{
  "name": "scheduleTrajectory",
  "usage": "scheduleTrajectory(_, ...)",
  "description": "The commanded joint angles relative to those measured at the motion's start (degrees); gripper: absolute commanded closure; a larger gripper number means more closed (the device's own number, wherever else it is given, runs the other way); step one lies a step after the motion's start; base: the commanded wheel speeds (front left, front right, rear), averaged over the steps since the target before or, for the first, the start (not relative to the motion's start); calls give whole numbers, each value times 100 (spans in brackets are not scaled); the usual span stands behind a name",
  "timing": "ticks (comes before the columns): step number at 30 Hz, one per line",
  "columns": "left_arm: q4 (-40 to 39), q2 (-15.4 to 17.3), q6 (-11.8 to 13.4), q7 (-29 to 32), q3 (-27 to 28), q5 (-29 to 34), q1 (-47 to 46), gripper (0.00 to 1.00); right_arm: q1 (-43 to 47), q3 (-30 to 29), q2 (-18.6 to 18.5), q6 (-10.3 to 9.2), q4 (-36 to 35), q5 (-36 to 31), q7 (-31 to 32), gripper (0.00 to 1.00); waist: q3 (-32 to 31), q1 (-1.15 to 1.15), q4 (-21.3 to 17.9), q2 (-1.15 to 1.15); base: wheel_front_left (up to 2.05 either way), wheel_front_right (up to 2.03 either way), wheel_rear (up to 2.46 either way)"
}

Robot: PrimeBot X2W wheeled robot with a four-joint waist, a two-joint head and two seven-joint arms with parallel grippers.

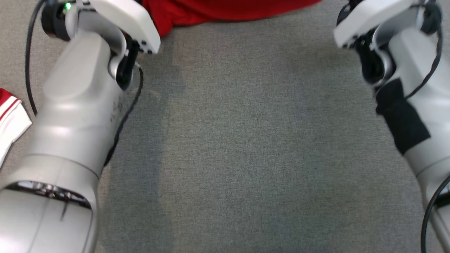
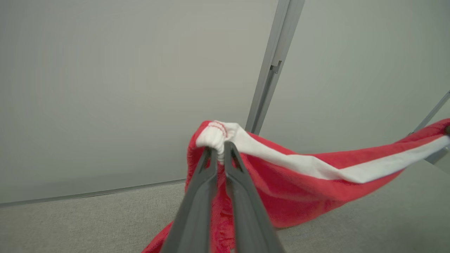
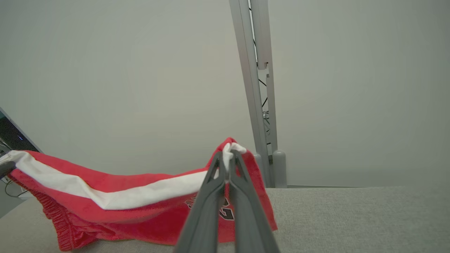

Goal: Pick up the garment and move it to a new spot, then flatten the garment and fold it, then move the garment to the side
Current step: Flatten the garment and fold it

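**Garment strung between both arms, waiting to be laid down**

From my wrist cameras, the garment point(image 2: 299, 189) hangs in a sagging line between the two arms, red with a white band along its upper edge, its lower folds trailing on the grey worktop point(image 1: 246, 140). The left tool point(image 2: 218, 154) is pinched almost shut on a bunched white corner. The right tool point(image 3: 227, 158) is clamped tight on the opposite corner, with a scrap of white poking out above its tips.

I'd say this is the carrying step, with flattening to follow. The next move seems to call for both arms to travel together with the cloth taut between them, lowering it so the trailing hem lands first and the rest spreads without creasing.

There is plenty of room. A broad bare stretch of worktop lies between the forearms, on the robot's side of the cloth. Beyond the garment a wall and an upright post point(image 3: 256, 88) close off the far edge, so pulling back toward the robot looks safer. A red-and-white cloth point(image 1: 10, 116) lies beside the left forearm and narrows that side.
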Motion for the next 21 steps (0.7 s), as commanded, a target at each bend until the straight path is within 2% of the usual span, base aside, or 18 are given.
scheduleTrajectory(1, -5, 21, -33, -56, -60, -132, 215, 100, 273, 57, -34, 3, -81, 162, -66, 100, -9, 0, 3, 0, 0, 0, 0)
scheduleTrajectory(5, -178, 24, 12, -140, -254, -348, 865, 100, 1079, 317, -254, 3, -552, 413, -102, 100, -115, 0, 61, 0, 0, 0, 0)
scheduleTrajectory(9, -850, 19, 196, -151, -169, -287, 1733, 100, 2169, 109, -583, 3, -1429, 481, -104, 100, -223, 0, 145, 0, 0, 0, 0)
scheduleTrajectory(14, -1946, 21, 301, -148, 134, 95, 3018, 100, 3614, -525, -706, 3, -2558, 320, -106, 100, -402, 0, 192, 0, 0, 0, 0)
scheduleTrajectory(21, -3513, 86, 412, -150, 653, 483, 4844, 100, 5589, -1397, -523, 3, -4080, -16, -107, 100, -764, 0, 184, 0, 0, 0, 0)
